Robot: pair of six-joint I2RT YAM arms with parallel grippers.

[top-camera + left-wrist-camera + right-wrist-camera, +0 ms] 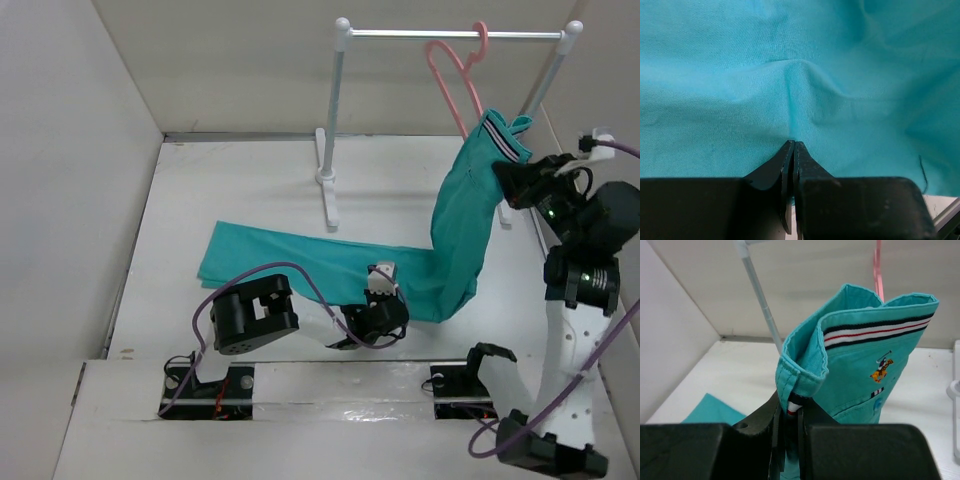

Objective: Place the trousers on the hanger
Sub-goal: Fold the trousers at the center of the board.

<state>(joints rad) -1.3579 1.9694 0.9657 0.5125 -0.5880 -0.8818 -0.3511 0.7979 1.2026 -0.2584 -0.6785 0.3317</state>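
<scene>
— Hanging not yet done: trousers (460, 230) held up just beside hanger (455, 75), waistband clamped in right jaws.
— Left jaws clenched on leg cloth; legs trailed on surface (250, 190). Draping over hanger remains.

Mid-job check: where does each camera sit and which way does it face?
Top external: above and behind the robot, facing down over the table; left arm and right arm show.
Left wrist: faces the trousers close up; left end effector shut on them.
Right wrist: faces the back wall and hanger; right end effector grips the waistband.
All share the trousers.
</scene>
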